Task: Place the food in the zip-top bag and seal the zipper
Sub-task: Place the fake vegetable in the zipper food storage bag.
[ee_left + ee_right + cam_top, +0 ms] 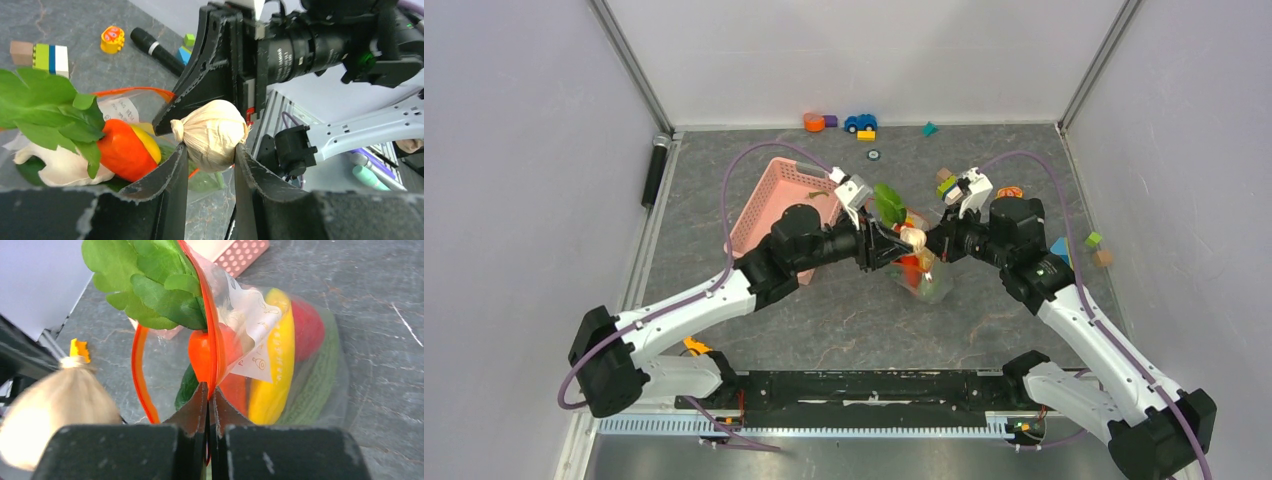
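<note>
At mid-table, the right gripper (208,405) pinches the clear zip-top bag's (305,375) orange-red zipper strip (214,347) (carrot leaves poking out); the left gripper (210,167) clasps a cream garlic bulb (212,134) beside its mouth.

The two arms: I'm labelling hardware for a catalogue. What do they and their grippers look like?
Both arms have white link shells with black joint housings. A purple cable loops along each. The left gripper and right gripper have black, matte fingers with rough edges. White camera modules sit on the wrists.

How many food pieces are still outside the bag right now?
1 for sure: the garlic bulb, clamped in the left gripper beside the bag mouth. The carrot sits partly in, leaves sticking out. Others could be hidden behind the arms.
</note>
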Controlling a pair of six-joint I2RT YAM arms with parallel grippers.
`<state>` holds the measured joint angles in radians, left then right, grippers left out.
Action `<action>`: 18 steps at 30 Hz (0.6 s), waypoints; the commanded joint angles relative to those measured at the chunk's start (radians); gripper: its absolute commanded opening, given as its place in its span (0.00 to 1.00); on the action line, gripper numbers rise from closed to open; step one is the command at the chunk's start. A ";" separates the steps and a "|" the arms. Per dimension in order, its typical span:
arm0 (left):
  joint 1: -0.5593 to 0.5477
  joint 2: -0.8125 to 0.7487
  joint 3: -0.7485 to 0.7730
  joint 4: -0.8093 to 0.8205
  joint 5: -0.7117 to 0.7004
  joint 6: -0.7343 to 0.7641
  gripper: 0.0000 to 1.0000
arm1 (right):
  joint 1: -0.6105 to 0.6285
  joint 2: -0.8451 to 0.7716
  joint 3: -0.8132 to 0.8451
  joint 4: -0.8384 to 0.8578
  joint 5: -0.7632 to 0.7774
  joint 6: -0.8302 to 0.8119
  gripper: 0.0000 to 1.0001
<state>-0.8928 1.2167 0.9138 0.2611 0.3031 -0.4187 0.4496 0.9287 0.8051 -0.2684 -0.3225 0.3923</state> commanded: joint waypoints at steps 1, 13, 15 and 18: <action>-0.014 0.042 0.043 -0.103 -0.138 0.060 0.06 | -0.001 -0.022 0.056 0.101 -0.111 0.008 0.00; -0.014 0.197 0.107 -0.345 -0.348 0.092 0.02 | -0.001 -0.054 0.035 0.129 -0.128 0.032 0.00; -0.014 0.215 0.123 -0.357 -0.338 0.092 0.02 | -0.002 -0.049 0.040 0.133 -0.142 0.034 0.00; -0.014 0.239 0.156 -0.370 -0.296 0.090 0.03 | -0.002 -0.044 0.043 0.149 -0.157 0.042 0.00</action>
<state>-0.9176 1.4136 1.0187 -0.0288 0.0360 -0.3931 0.4438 0.9134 0.8051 -0.2504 -0.4046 0.4080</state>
